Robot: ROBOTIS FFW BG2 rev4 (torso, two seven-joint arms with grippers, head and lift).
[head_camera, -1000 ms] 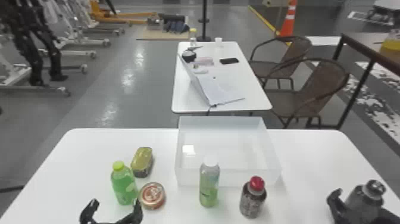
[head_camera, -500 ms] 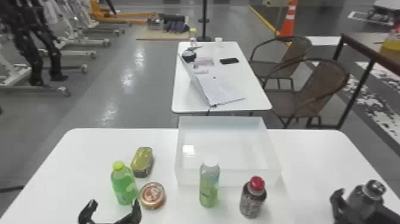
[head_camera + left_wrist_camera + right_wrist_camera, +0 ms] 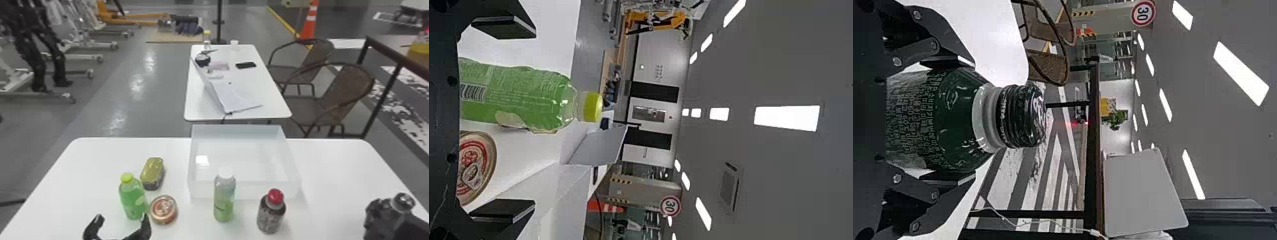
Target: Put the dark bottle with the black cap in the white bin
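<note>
At the right of the head view stands the dark bottle [image 3: 402,202], its black cap above my right gripper [image 3: 378,220]. In the right wrist view, both pads of the right gripper [image 3: 948,119] press against the sides of the dark bottle [image 3: 960,122], just below its shoulder. The white bin [image 3: 244,190] sits at the table's far middle, to the left of that bottle. My left gripper [image 3: 123,223] is parked open near the front edge, just short of the green bottle; in the left wrist view, the left gripper [image 3: 529,117] has its fingers wide apart.
A green bottle [image 3: 132,199], a round can [image 3: 163,209] and a yellow-lidded tin [image 3: 152,174] stand left of the bin. A white-capped bottle [image 3: 224,199] and a red-capped bottle [image 3: 271,212] stand along its near side. Beyond is another table [image 3: 268,107] with a laptop.
My right gripper has closed around the dark bottle, its visible finger now against the bottle's side. The left gripper is nearly still, and the other objects keep their places.
</note>
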